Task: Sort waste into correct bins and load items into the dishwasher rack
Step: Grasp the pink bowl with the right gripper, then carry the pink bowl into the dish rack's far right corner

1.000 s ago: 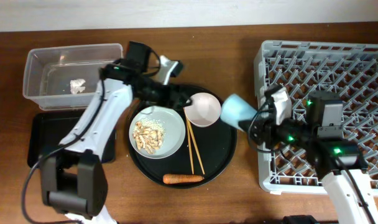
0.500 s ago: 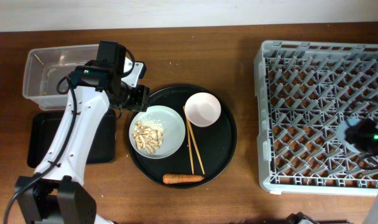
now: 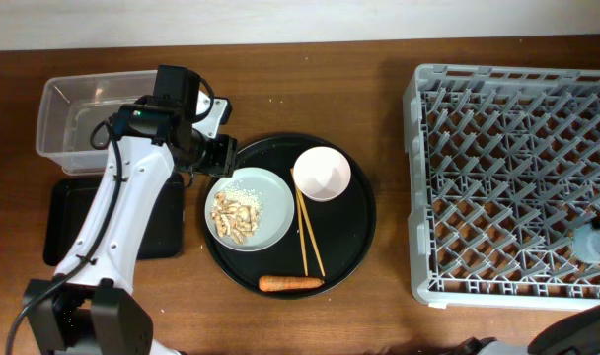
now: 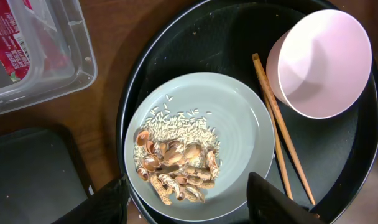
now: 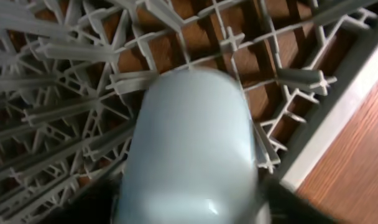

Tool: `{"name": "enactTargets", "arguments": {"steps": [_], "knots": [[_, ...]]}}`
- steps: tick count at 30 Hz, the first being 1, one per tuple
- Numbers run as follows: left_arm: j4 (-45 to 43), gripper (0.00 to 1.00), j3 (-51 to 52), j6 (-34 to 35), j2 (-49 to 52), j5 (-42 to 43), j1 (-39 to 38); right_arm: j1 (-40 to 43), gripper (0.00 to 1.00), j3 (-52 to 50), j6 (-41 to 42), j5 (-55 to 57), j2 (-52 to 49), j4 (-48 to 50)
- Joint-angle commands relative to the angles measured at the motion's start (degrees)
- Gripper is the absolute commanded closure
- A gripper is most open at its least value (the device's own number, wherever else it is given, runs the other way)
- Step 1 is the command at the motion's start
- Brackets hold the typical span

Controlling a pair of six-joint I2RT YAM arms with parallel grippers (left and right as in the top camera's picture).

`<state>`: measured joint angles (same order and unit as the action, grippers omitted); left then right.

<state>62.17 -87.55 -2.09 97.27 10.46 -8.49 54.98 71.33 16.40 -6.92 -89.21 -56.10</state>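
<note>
While the right tool (image 5: 192,202) lets go of the cup (image 5: 192,137), the left tool (image 4: 190,200) gapes wide; wrapper (image 4: 12,43) print unreadable.

Light-blue cup (image 5: 192,149) now over rack (image 3: 507,148), far right

Brown wooden table (image 3: 330,89) carrying four things, clear tub (image 3: 83,87) sitting just left of the left gripper (image 3: 219,156), shallow black tray (image 3: 68,212) lying below-left of it, round black tray (image 3: 349,237) spreading beneath it, grey rack (image 3: 497,197) standing well apart to its right.

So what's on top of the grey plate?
White rice grains and a heap of beige crumbly scraps lie on the plate. The plate's surface under the heap is covered, and the left fingers hide part of its near edge.
</note>
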Motion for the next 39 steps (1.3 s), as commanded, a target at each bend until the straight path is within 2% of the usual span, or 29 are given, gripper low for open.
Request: {"name": "enactTargets", "arguments": {"steps": [1, 4, 6, 9, 11, 14, 16, 18, 22, 27, 28, 35, 37, 39], "knots": [[0.07, 0.39, -0.39, -0.07, -1.27, -0.22, 0.13, 0.17, 0.08, 1.14, 0.17, -5.49, -0.17, 1.31], [0.68, 0.33, -0.39, -0.04, -1.27, -0.24, 0.15, 0.09, 0.07, 4.02, 0.13, -7.85, 0.59, -1.42], [1.18, 0.33, -0.39, -0.07, -1.27, -0.24, 0.15, -1.18, 0.07, 8.41, -1.03, -10.51, 2.60, -4.28], [2.23, 0.31, -0.39, -0.04, -1.27, -0.26, 0.15, -7.67, 0.09, 14.29, -7.23, -16.81, 5.90, -7.80], [3.06, 0.29, -0.39, -0.02, -1.27, -0.28, 0.15, -16.46, 0.11, 15.52, -11.19, -19.65, 7.52, -8.52], [3.54, 0.28, -0.39, 3.41, -1.27, -2.69, 0.66, -36.20, 0.15, 15.47, -13.20, -18.80, 7.32, -8.52], [4.39, 0.28, -0.39, 5.60, -1.27, -3.37, 2.27, -47.43, 0.23, 15.47, -13.03, -14.93, 5.66, -6.58], [5.40, 0.28, -0.39, 8.87, -1.27, -3.43, 5.07, -57.55, 0.25, 15.47, -12.96, -9.86, 2.82, -5.31], [5.84, 0.28, -0.39, 9.14, -1.27, -2.82, 6.84, -68.43, 0.34, 15.47, -9.66, -5.86, -5.11, -2.36], [5.84, 0.28, -0.39, 9.14, -1.27, -2.82, 6.80, -73.53, 0.48, 15.47, -5.90, -5.88, -17.16, 3.85], [5.86, 0.28, -0.39, 9.14, -1.27, -2.82, 6.80, -73.94, 0.54, 15.47, -4.44, -5.86, -20.17, 5.60], [5.79, 0.28, -0.39, 9.14, -1.27, -2.82, 6.80, -74.12, 0.73, 15.47, -1.88, -5.27, -29.24, 9.40], [5.79, 0.28, -0.39, 9.14, -1.27, -2.82, 6.80, -74.10, 0.88, 15.47, -1.90, -5.22, -29.57, 9.25], [5.81, 0.28, -0.39, 9.14, -1.27, -2.82, 6.80, -73.99, 0.96, 15.54, -1.90, -5.11, -29.09, 9.01]]}}
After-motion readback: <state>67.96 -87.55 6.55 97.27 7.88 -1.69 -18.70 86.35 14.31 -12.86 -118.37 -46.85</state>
